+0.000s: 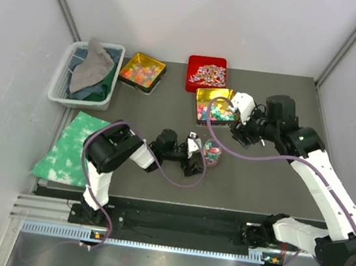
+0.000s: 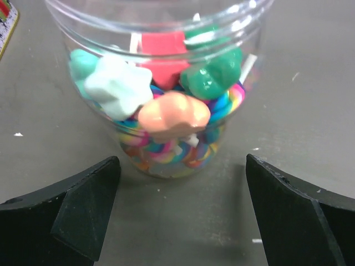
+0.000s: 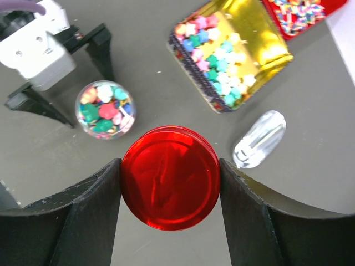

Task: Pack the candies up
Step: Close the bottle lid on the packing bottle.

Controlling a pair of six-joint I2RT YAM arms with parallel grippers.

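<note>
A clear jar point(image 2: 166, 94) stands on the table, filled with pastel and striped candies; it also shows in the top view point(image 1: 212, 154) and the right wrist view point(image 3: 105, 109). My left gripper point(image 2: 180, 205) is open and empty, its fingers low on the table just short of the jar. My right gripper point(image 3: 170, 183) is shut on the red round lid point(image 3: 170, 177) and holds it above the table, right of the jar. Candies lie in three trays: orange-yellow bits point(image 1: 143, 71), pink-white pieces point(image 1: 206, 74), pastel pieces point(image 1: 214, 106).
A clear plastic scoop point(image 3: 259, 138) lies beside the gold tray point(image 3: 260, 39). A grey bin of cloths point(image 1: 87, 72) stands at the back left. A green patterned cloth point(image 1: 71, 145) lies at the left edge. White walls close in three sides.
</note>
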